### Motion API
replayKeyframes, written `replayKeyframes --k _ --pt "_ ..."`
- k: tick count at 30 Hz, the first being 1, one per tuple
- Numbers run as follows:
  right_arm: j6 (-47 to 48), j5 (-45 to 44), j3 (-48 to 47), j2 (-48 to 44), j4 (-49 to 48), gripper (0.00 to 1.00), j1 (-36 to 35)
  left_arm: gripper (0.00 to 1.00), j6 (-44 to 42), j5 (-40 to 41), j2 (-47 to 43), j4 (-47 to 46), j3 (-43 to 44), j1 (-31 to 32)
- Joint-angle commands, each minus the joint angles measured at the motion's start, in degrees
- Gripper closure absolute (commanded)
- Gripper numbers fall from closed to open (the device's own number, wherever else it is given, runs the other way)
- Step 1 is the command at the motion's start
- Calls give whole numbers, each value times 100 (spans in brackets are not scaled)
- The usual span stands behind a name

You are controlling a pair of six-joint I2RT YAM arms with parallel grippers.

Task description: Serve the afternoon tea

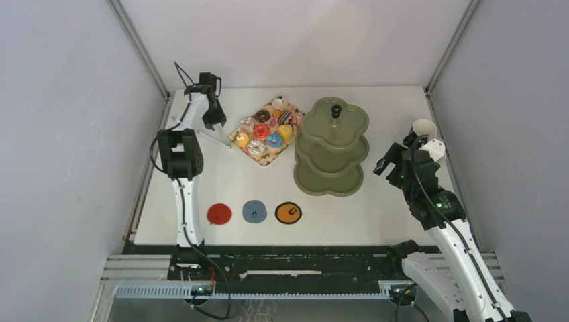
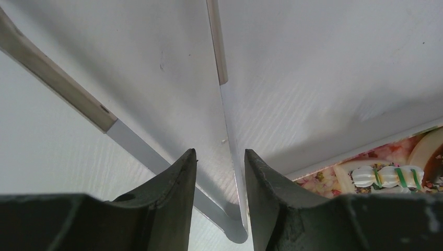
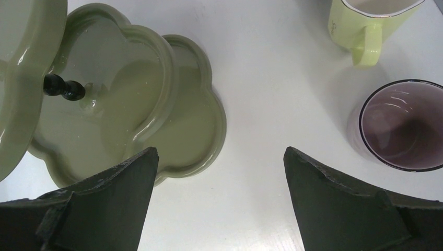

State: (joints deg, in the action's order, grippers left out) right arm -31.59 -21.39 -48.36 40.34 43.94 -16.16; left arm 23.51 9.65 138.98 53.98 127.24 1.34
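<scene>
Right gripper [image 3: 219, 157] wide apart, empty; stand [image 3: 183, 120] just left, purple mug [image 3: 402, 125] right. Left gripper [image 2: 219, 175] narrowly apart, empty, beside tray [image 2: 326, 175].

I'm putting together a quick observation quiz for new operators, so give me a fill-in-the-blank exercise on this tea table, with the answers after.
1. Of the three coasters in a row, the middle one is ____.
2. The stand is topped by a knob coloured ____.
3. All the toy sweets lie on the floral ____, none on the stand.
4. In the right wrist view, the mug beside the green mug is ____.

Missing words: blue; black; tray; purple.
</scene>
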Motion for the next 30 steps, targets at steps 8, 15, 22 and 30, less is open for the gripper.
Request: replayKeyframes --k 8,15,22,30 --pt "37 104 101 -8 -299 3 -27 60 -106 -206 143 21 -83 -53" --pt "59 116 112 63 -338 3 -27 58 -12 -398 319 230 103 -142" --pt "68 133 143 88 -384 3 -27 86 -72 -377 122 144 -70 -148" --pt "121 214 166 208 -560 2 -27 100 -561 -173 -1077 -95 -1205 -152"
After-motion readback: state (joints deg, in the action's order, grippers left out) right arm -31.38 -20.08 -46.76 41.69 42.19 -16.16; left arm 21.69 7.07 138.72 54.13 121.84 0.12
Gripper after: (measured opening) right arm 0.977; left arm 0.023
